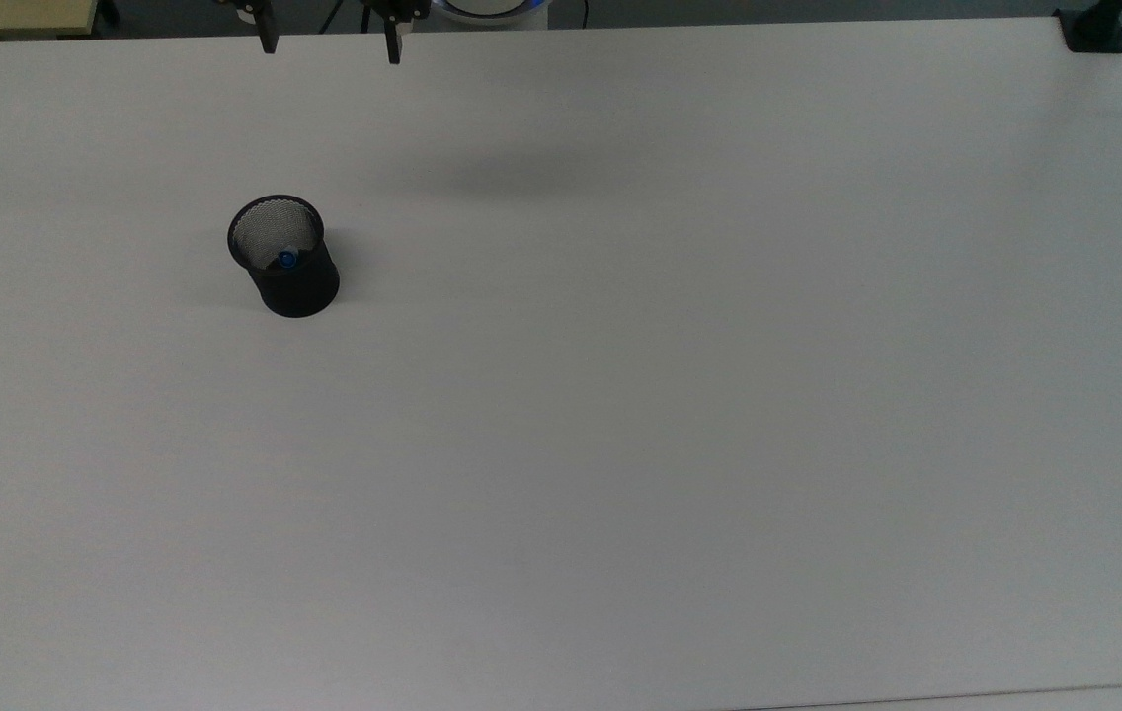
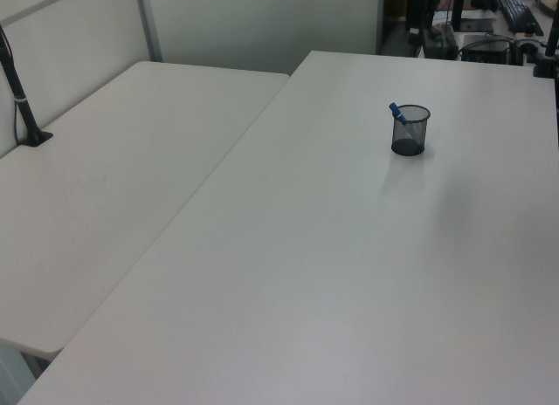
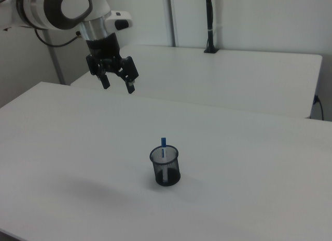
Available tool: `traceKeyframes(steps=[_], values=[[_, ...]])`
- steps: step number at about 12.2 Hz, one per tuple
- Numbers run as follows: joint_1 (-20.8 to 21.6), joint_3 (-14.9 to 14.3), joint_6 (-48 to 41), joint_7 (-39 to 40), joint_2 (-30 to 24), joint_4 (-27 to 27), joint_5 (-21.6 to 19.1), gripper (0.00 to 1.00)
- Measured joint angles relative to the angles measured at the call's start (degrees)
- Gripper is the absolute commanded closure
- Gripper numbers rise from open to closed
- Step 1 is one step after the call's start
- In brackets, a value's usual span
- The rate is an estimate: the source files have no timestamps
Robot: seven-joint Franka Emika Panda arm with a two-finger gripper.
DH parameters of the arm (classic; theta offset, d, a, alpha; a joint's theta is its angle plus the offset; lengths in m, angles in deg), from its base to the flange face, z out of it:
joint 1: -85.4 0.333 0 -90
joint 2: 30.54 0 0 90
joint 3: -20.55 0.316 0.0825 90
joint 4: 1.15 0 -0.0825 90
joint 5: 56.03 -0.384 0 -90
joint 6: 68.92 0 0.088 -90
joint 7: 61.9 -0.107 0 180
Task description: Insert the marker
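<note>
Right view: marker (image 3: 163,146) standing in black mesh cup (image 3: 165,167), blue end clear of the rim, leaning slightly against the cup wall. Cup upright on white surface (image 3: 249,163), nothing else near it. Gripper (image 3: 118,84) raised high and well apart from the cup, towards the right view's upper left; jaws spread wide, nothing between them.

Top view: cup (image 1: 284,259) towards the top view's left, blue tip of marker (image 1: 285,260) visible inside against the mesh. Two fingertips (image 1: 269,39) at the upper frame edge, set apart, well away from the cup. Faint shadow on surface (image 1: 719,395) to the right of the cup in the top view.

Left view: cup (image 2: 410,130) far across the surface (image 2: 349,274), marker (image 2: 397,113) poking out at a tilt towards the left view's left. Depth of seating inside the cup not fully confirmable; probably resting on the bottom.

Assessment: insertion judged complete. Marker contained, released, cup undisturbed. Remaining: nothing of substance, at most parking the arm. Risk noted: none apparent, given the clearance between arm and cup.
</note>
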Motion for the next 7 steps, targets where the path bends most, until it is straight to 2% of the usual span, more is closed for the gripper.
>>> traceKeyframes(steps=[2, 7], values=[[1.00, 0.00, 0.05, -0.03, 0.93, 0.00, 1.76, 0.00], [1.37, -0.71, 0.06, -0.04, 1.57, 0.02, 2.13, 0.00]])
